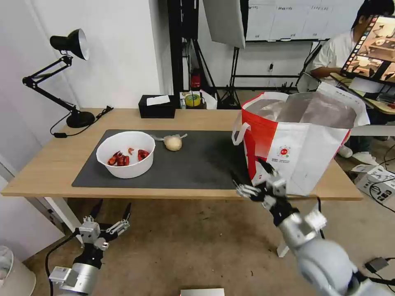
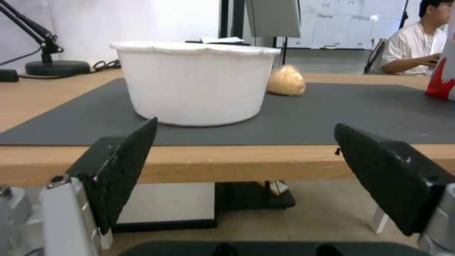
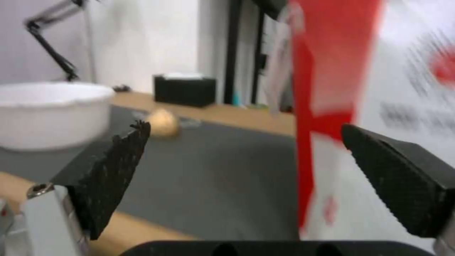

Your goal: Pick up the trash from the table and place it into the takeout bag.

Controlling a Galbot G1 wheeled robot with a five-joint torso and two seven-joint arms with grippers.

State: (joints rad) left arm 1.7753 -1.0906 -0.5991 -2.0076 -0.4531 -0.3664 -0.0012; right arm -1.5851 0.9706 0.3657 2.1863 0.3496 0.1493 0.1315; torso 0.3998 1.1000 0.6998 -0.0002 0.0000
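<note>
On the dark grey mat (image 1: pixel 197 164) of the wooden table (image 1: pixel 49 164) stands a white bowl (image 1: pixel 125 154) with red shellfish scraps. Beside it lies a clear bag with a pale yellowish lump (image 1: pixel 173 142). The takeout bag (image 1: pixel 300 139) stands open at the table's right end, its foil lining showing. My right gripper (image 1: pixel 248 170) is open and empty at the table's front edge, close to the bag's red corner (image 3: pixel 327 89). My left gripper (image 1: pixel 113 205) is open and empty, low in front of the table, facing the bowl (image 2: pixel 194 83) and the lump (image 2: pixel 285 81).
A black desk lamp (image 1: pixel 70 45) stands at the back left of the table. A black tissue box (image 1: pixel 156 106) sits at the back edge. Light stands and a seated person at a desk are behind the table. A carton (image 1: pixel 376 181) lies on the floor at the right.
</note>
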